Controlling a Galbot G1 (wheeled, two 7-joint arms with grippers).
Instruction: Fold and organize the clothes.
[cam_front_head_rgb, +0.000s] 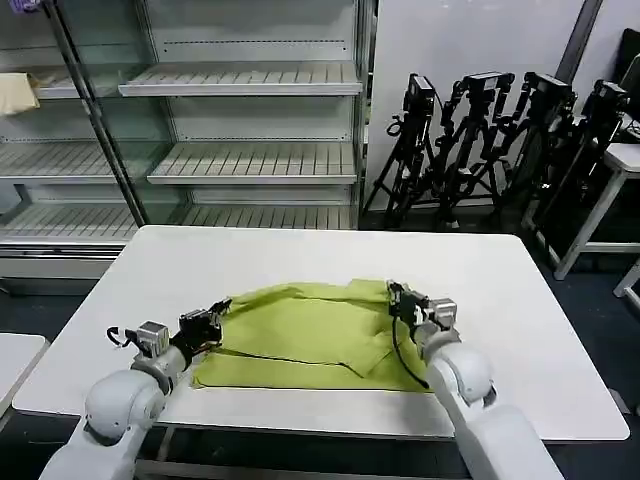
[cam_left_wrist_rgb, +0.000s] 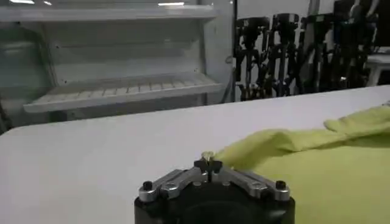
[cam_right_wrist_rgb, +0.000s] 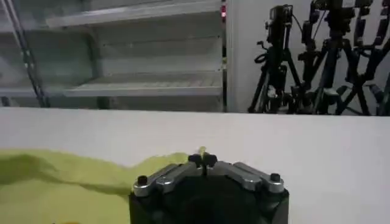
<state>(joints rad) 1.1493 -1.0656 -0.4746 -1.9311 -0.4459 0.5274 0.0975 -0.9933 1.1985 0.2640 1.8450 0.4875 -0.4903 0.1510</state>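
My 2 claws, left gripper (cam_front_head_rgb: 212, 322) and right gripper (cam_front_head_rgb: 397, 299), each pinch an edge of the thin, limp T-shirt (cam_front_head_rgb: 310, 335) lying near-centre on the table (cam_front_head_rgb: 520, 300), best held by hems.

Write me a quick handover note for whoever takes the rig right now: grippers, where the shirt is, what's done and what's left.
Left gripper: shut on the left edge of the T-shirt, raised over the table.
Right gripper: shut on the shirt's right far edge, also raised over the table.
Shirt: lying near the front of the white table, between both arms, mostly flat with some folds and a rumpled far edge.
Done: both edges pinched; the shirt appears partly folded.
Left: finish the folds, smooth it, and leave a neat compact stack.
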